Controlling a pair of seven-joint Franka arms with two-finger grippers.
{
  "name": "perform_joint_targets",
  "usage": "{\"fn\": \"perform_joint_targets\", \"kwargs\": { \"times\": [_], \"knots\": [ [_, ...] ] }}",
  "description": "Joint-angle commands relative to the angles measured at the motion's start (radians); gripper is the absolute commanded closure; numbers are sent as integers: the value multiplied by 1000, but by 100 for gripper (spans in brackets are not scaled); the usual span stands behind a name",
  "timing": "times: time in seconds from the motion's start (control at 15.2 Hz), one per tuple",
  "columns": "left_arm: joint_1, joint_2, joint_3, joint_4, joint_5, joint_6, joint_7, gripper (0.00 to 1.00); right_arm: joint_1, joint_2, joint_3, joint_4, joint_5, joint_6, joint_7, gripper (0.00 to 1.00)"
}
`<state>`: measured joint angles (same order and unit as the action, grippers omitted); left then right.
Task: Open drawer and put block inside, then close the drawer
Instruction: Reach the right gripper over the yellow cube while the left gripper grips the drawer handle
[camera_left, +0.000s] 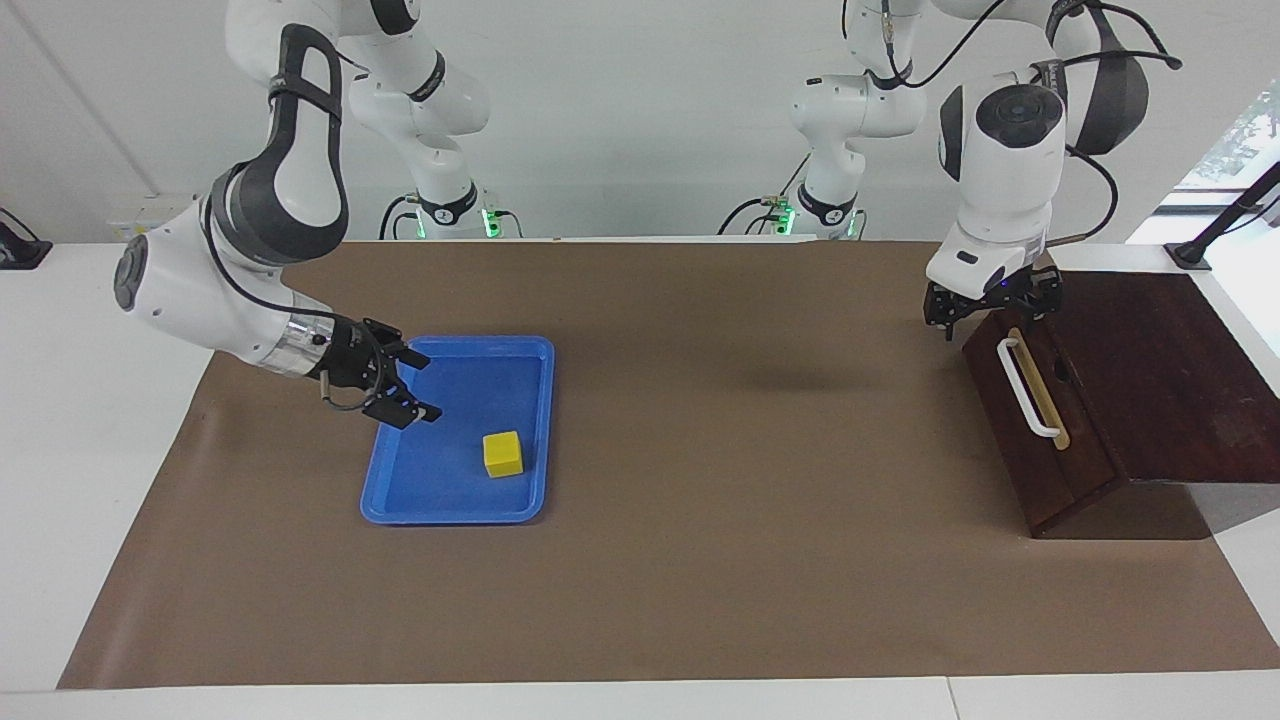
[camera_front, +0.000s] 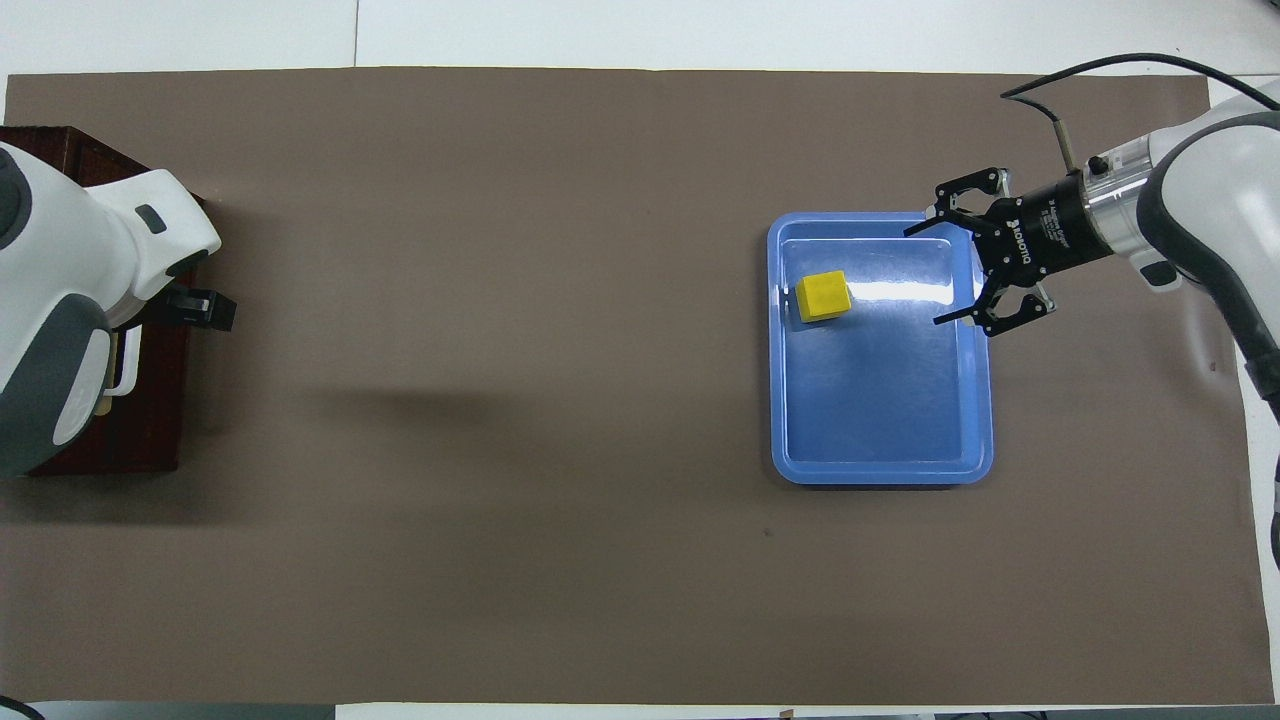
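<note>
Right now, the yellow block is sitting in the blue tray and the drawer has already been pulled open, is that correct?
Not quite. The block does sit in the blue tray, but the drawer is shut, its front flush with the wooden box, as the facing view shows. Nothing grips the white handle yet.

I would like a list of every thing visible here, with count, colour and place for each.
block: one, yellow, in the tray.
tray: one, blue, toward the right arm's end of the table.
drawer: one, dark brown with a white handle, shut, in its box at the left arm's end.
table cover: one, brown, over the table.
right claw: one, black, open, over the tray's edge.
left claw: one, black, open, above the drawer's front.
</note>
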<state>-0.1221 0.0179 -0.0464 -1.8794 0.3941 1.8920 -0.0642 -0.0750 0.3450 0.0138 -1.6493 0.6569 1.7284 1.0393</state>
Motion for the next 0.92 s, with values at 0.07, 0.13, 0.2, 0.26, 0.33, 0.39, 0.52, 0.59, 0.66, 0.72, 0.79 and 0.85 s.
{"fn": "perform_joint_targets", "kwargs": {
  "times": [0.07,0.13,0.2,0.26,0.33,0.39,0.52,0.59,0.66,0.72,0.79,0.85],
  "knots": [
    [15,68,5,-9,42,81,-61,0,-9,84,12,34,62,-3,73,0],
    [16,86,5,-17,48,94,-71,0,-9,101,12,45,72,-3,74,0],
    [16,88,5,-33,48,114,-100,0,-9,118,12,49,72,0,73,0],
    [19,86,6,-52,48,136,-118,0,-8,132,12,49,73,16,71,0],
    [27,86,5,-52,48,142,-120,0,-6,140,12,49,73,45,71,0],
    [35,89,6,-53,49,147,-118,0,-8,146,14,49,73,56,61,0],
    [50,96,5,-53,51,173,-115,0,-6,167,17,61,105,66,41,0],
    [53,99,6,-53,55,177,-115,0,-6,184,17,72,105,71,33,0],
    [55,102,5,-55,66,179,-115,0,6,199,17,75,104,83,24,0],
    [59,105,5,-56,75,179,-115,0,20,209,14,72,95,92,13,0],
    [64,105,5,-63,80,179,-115,0,21,216,15,71,95,95,-1,0],
    [65,105,6,-64,81,179,-115,0,24,224,15,74,99,97,-2,0]
  ]
}}
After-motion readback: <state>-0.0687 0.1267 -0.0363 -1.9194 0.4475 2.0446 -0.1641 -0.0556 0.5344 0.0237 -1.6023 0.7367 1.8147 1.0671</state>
